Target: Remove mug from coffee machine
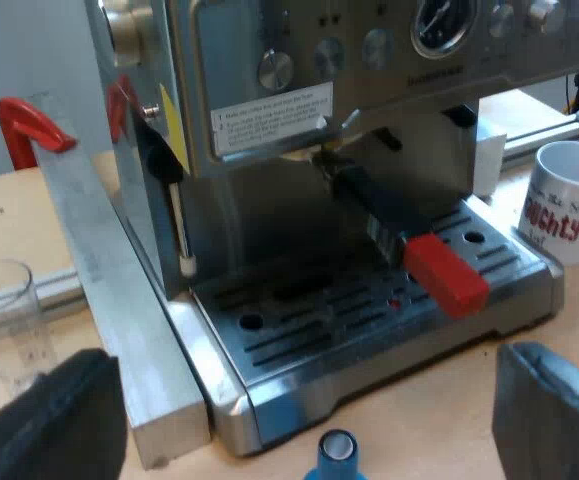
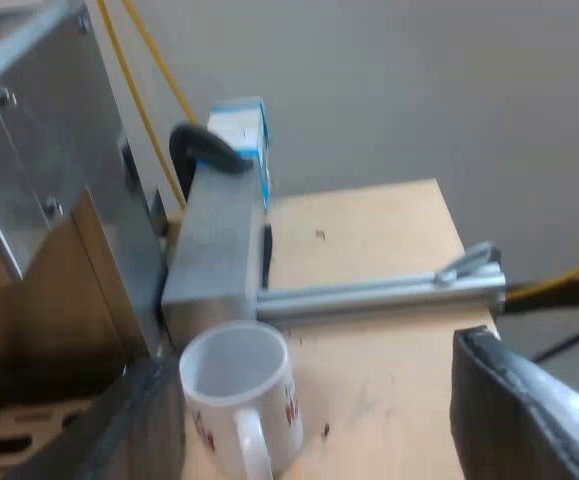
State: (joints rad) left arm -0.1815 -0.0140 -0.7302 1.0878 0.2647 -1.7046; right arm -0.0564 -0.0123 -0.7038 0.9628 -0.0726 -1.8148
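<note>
— Where is your left claw [image 1: 307, 400]?
— Open and empty, fingers wide apart above the tabletop [image 1: 439, 405]. A blue tamper [image 1: 336, 452] sits just under it, and a measuring glass [image 1: 4, 315] stands near one finger. Ahead lies the drip tray [image 1: 299, 335] of the espresso machine [image 1: 369, 190]. Over the tray, the locked-in holder's dark handle [image 1: 374, 205] points its red end [image 1: 445, 272] toward the claw.
— And your mug [image 2: 239, 390]?
— Off the tray, upright on the tabletop beside the machine. Your right claw [image 2: 314, 375] hovers at it with fingers spread, nothing clamped. The mug is between them, close by one finger; contact cannot be told. Beyond it come a metal block [image 2: 209, 250] and a rail [image 2: 369, 292], then a blue-and-white carton [image 2: 244, 130].
</note>
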